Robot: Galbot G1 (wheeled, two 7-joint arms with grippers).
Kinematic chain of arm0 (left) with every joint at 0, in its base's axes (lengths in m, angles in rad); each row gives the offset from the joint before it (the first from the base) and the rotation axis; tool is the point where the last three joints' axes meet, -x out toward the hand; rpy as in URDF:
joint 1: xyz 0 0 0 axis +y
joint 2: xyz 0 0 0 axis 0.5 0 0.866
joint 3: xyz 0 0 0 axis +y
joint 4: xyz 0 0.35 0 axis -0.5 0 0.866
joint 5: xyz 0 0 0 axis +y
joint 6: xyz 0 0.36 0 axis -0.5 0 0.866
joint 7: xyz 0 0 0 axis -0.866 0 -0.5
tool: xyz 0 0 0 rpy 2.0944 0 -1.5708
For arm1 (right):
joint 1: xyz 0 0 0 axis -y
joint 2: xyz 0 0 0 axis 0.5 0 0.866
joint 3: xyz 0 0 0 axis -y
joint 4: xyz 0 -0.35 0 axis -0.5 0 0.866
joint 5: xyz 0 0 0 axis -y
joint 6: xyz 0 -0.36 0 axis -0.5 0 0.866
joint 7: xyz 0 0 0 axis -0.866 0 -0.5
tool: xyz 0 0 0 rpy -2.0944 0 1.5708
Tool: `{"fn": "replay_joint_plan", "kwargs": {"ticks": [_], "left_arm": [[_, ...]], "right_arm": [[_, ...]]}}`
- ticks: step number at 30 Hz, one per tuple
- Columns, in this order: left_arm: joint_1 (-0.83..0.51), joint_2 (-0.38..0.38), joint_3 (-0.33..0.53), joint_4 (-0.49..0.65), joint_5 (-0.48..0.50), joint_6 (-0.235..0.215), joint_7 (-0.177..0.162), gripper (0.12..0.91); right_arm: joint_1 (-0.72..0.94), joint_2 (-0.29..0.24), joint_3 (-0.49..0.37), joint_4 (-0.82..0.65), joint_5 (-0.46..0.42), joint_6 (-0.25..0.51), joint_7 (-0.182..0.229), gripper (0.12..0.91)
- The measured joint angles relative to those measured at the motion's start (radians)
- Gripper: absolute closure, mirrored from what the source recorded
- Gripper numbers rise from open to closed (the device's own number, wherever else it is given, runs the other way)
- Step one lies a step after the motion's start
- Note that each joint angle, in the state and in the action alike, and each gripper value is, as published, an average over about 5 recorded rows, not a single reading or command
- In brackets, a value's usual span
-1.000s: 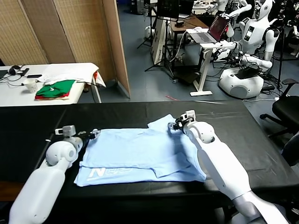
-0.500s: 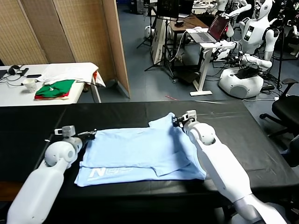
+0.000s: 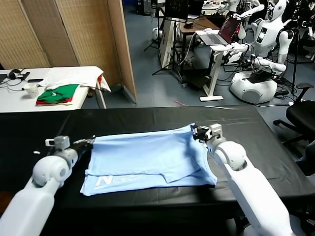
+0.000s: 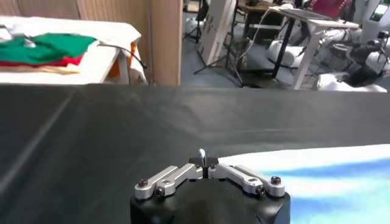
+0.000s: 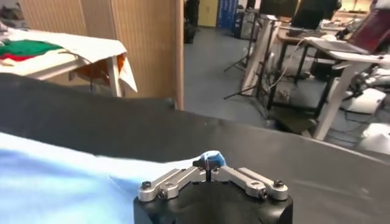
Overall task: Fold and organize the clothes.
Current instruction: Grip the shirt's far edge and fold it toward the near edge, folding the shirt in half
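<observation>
Pulling T-shirt [image 3: 147, 157] edge taut, arms now wider.

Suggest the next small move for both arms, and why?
Probably lift the far edge and carry it toward the near hem. The left pincer and right pincer are each shut on a far corner of the T-shirt, which lies stretched flat between them.

Even overhead room light is filling the head view, and nothing is throwing a hard shadow. The matte black tabletop [image 3: 147, 118] is staying dark, giving back only a faint grey sheen along its far edge. The pale sky-blue cotton T-shirt [image 3: 147, 160] is reading bright, with soft shading under its folds. In both wrist views the near black gripper housings are looking soft, the shirt's cloth is smearing into blur, and the background furniture is leaning slightly toward the frame edges.
</observation>
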Motion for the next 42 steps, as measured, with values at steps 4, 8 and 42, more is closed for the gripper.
{"fn": "replay_joint_plan", "kwargs": {"ticks": [4,8,42], "left_arm": [[0.076,-0.014,-0.018,-0.07,0.042,0.005,0.0,0.88],[0.135,-0.023,-0.03,-0.114,0.088,0.022,-0.003,0.88],[0.293,-0.123,-0.127,-0.236,0.226,-0.008,-0.011,0.203]], "right_arm": [[-0.085,-0.013,0.021,0.08,-0.032,-0.046,0.013,0.885],[-0.159,-0.018,0.037,0.137,-0.05,-0.065,0.022,0.885],[-0.339,0.048,0.201,0.278,0.061,-0.02,0.052,0.14]]}}
